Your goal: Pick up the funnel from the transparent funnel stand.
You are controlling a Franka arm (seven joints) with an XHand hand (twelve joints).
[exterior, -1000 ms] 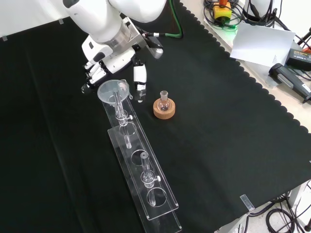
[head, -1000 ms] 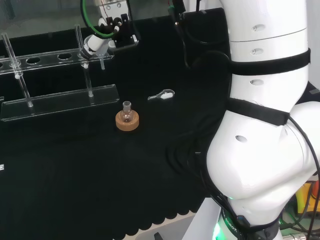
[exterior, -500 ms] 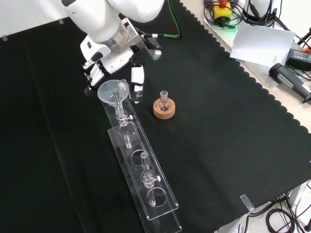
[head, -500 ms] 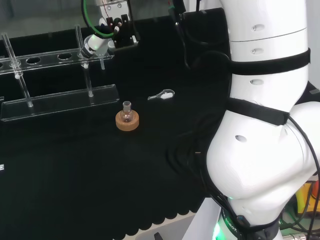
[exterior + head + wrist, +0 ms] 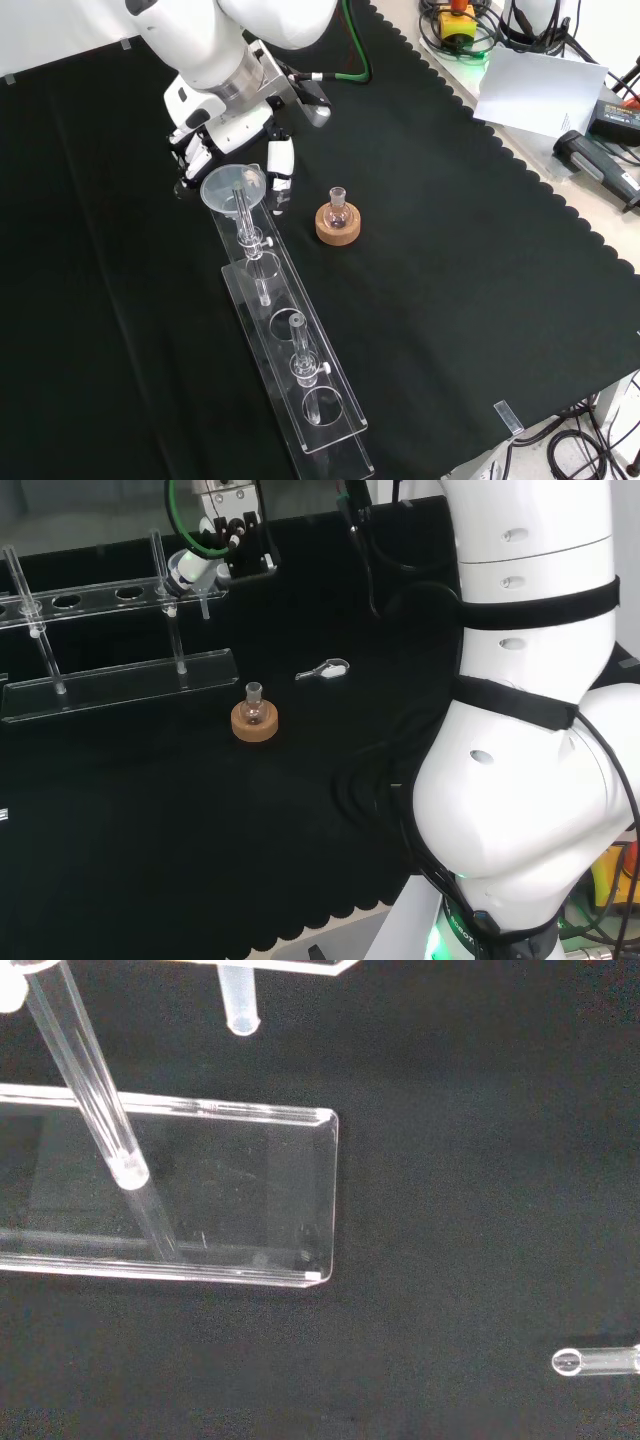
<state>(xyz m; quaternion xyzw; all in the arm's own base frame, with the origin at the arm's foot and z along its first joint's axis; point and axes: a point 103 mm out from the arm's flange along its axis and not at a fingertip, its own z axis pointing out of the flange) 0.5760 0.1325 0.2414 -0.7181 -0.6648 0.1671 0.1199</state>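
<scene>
The robot hand point(image 5: 240, 150) is hanging at the far end of the transparent funnel stand point(image 5: 300, 370) in the front view, with its fingers point(image 5: 280, 170) pointing down on either side of the funnel point(image 5: 232, 187). They are reaching beside the funnel's wide mouth, but whether any of them is touching the rim or closing on it is too hard to make out, so the grip cannot be told. The funnel is sitting upright in the end hole of the stand's upper plate, its stem dropping through toward the base plate. In the head view the robot hand point(image 5: 195, 570) is showing at the right end of the stand point(image 5: 120, 680), partly cut off by the top edge. The wrist view is looking down on the stand's base plate point(image 5: 200, 1200), one clear post point(image 5: 95, 1090) and the funnel's stem tip point(image 5: 238, 1005); the upper plate is cut off there. A small flask point(image 5: 337, 205) is standing on a cork ring point(image 5: 338, 228) just right of the stand in the front view, apart from it. A small clear glass vessel is lying on the black surface point(image 5: 450, 250) in the head view. No writing can be read on any of the ware.
</scene>
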